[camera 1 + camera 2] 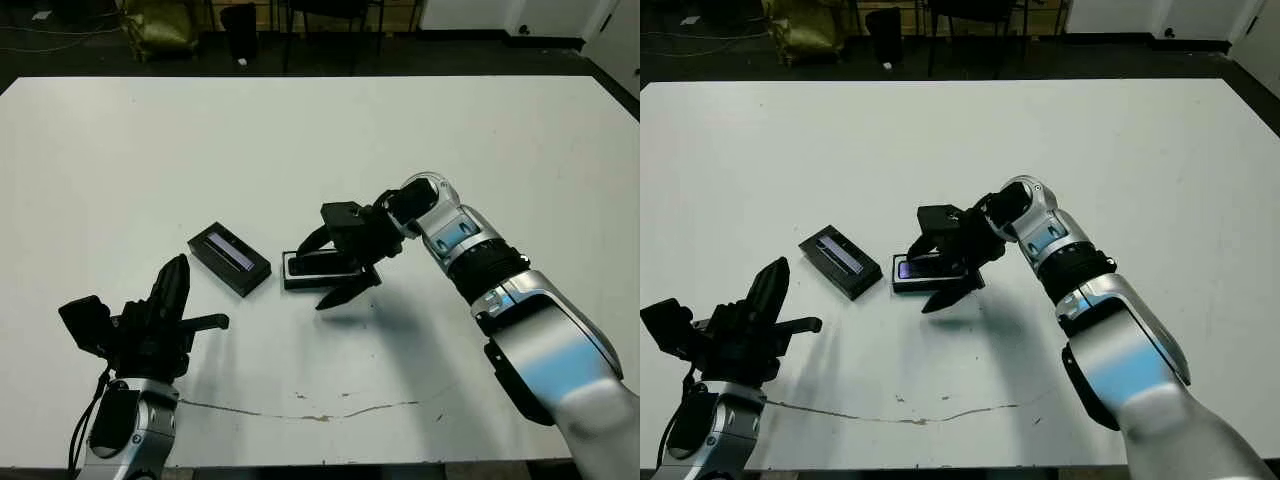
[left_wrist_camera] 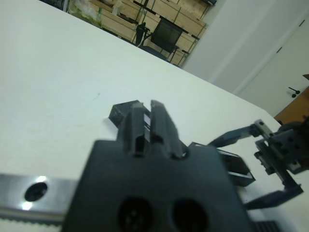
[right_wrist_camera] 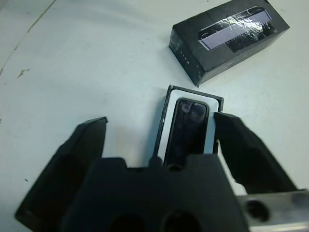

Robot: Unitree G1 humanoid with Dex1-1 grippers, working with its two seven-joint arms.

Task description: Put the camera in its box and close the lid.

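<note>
The camera [image 3: 188,125] lies flat inside the white-lined box [image 3: 195,93] near the middle of the table. My right gripper [image 1: 312,275] is open and hovers low over the box's right end, one finger on each long side, and I cannot tell whether either touches it. The lid [image 1: 229,258], black with a pale bluish stripe facing up, lies on the table just left of the box [image 1: 290,270] and apart from it. My left gripper [image 1: 180,265] is shut on nothing near the front left of the table, a hand's width short of the lid.
The white table [image 1: 320,140] stretches wide beyond and to the right of the box. A thin brown scratch [image 1: 300,412] runs along its front part. Chairs [image 1: 320,20] and dark floor lie past the far edge.
</note>
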